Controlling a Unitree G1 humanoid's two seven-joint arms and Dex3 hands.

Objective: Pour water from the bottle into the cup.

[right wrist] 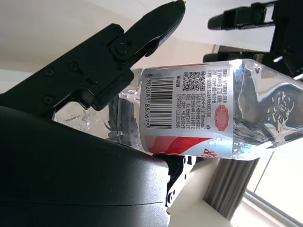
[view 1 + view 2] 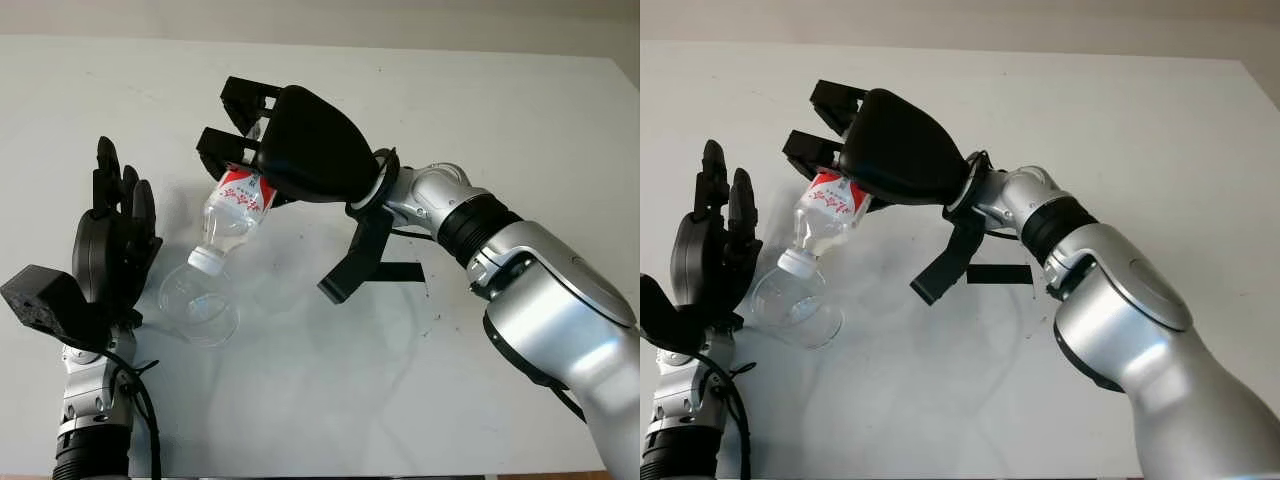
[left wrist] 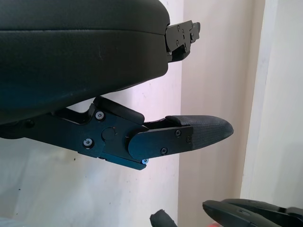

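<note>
My right hand (image 2: 250, 140) is shut on a clear plastic bottle (image 2: 235, 215) with a red and white label. The bottle is tilted steeply, its white-capped neck (image 2: 205, 260) pointing down over the rim of a clear plastic cup (image 2: 198, 305) that stands on the white table. In the right wrist view the label with barcode (image 1: 189, 113) lies between the black fingers (image 1: 137, 33). My left hand (image 2: 115, 235) is open and upright just left of the cup, beside it and not grasping it.
The white table (image 2: 450, 120) spreads wide behind and to the right. The right forearm (image 2: 520, 270) crosses the right half of the table, with a black bracket (image 2: 355, 265) hanging under the wrist.
</note>
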